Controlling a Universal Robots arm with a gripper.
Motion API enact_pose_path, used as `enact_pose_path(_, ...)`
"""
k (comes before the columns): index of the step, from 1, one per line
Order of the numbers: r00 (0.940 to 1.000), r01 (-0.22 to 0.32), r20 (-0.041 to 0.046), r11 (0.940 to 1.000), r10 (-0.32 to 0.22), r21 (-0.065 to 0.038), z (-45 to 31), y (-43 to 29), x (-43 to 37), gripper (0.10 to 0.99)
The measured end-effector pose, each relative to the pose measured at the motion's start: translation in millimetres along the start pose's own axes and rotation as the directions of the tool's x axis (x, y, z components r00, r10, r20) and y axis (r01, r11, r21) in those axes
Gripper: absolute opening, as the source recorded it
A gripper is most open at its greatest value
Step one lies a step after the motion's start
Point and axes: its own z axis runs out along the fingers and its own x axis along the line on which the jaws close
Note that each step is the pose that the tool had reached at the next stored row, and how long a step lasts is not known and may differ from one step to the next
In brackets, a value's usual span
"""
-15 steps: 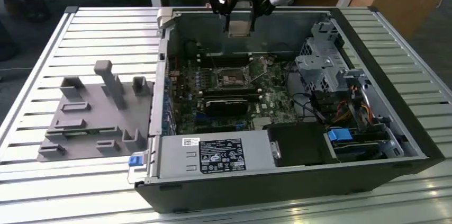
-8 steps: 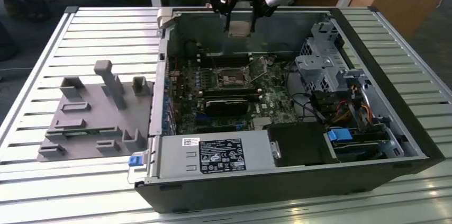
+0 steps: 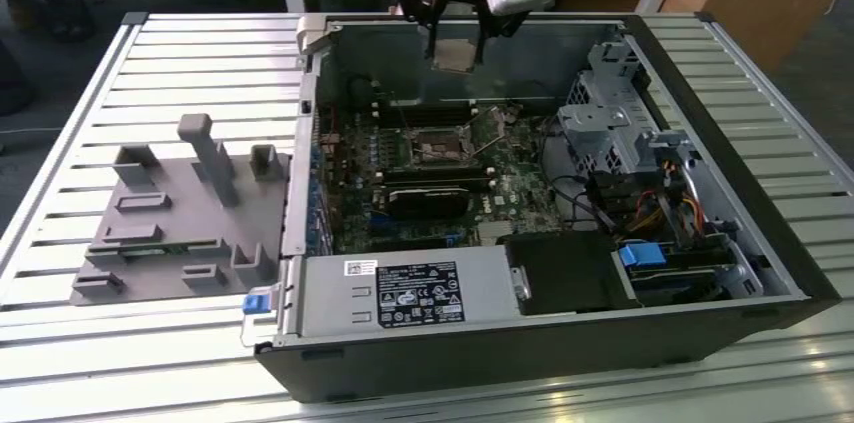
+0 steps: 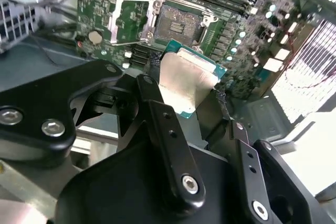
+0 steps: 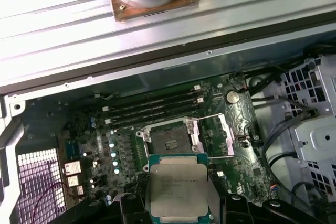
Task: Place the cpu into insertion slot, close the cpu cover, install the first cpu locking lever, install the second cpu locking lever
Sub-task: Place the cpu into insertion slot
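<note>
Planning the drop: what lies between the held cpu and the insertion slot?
Nothing. In the first wrist view the stretch from the cpu to the insertion slot is bare; the cpu cover lies open beside it.

Soft, even light fills the exterior view: the slatted table (image 3: 80,343) shines pale at the frame's lower left, while the inside of the computer case (image 3: 534,363) lies in shade. In the second wrist view glare bleaches the vent grille (image 4: 315,61), and the cpu (image 4: 186,80) gleams.

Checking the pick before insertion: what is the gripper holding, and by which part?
The gripper holds the cpu, pinched by two opposite side edges, its metal face showing, clear of the insertion slot.
</note>
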Motion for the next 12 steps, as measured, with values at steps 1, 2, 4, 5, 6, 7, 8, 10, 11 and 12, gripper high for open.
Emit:
enact_pose_path(1,0.9998,-0.018,0.0025,0.9998,0.018,0.000,0.2,0.0,0.0,0.525)
enact_pose_path(2,0.9994,-0.035,0.0049,0.9994,0.035,-0.001,0.4,-0.1,0.0,0.525)
enact_pose_path(4,0.9979,-0.065,0.0091,0.9979,0.065,-0.002,0.7,-0.2,0.1,0.525)
enact_pose_path(5,0.9973,-0.073,0.0102,0.9973,0.073,-0.002,0.9,-0.3,0.5,0.525)
enact_pose_path(6,0.9968,-0.080,0.0112,0.9968,0.080,-0.002,1.1,-0.4,1.0,0.525)
enact_pose_path(7,0.9963,-0.085,0.0121,0.9963,0.085,-0.003,1.5,-0.6,1.5,0.525)
enact_pose_path(8,0.9958,-0.091,0.0131,0.9959,0.091,-0.002,2.0,-0.8,1.8,0.525)
enact_pose_path(10,0.9932,-0.115,0.0172,0.9934,0.115,-0.001,3.7,-1.1,1.9,0.525)
enact_pose_path(11,0.9912,-0.131,0.0194,0.9914,0.131,-0.001,4.6,-1.2,1.9,0.525)
enact_pose_path(12,0.9889,-0.147,0.0215,0.9891,0.147,-0.002,5.6,-1.3,1.8,0.525)
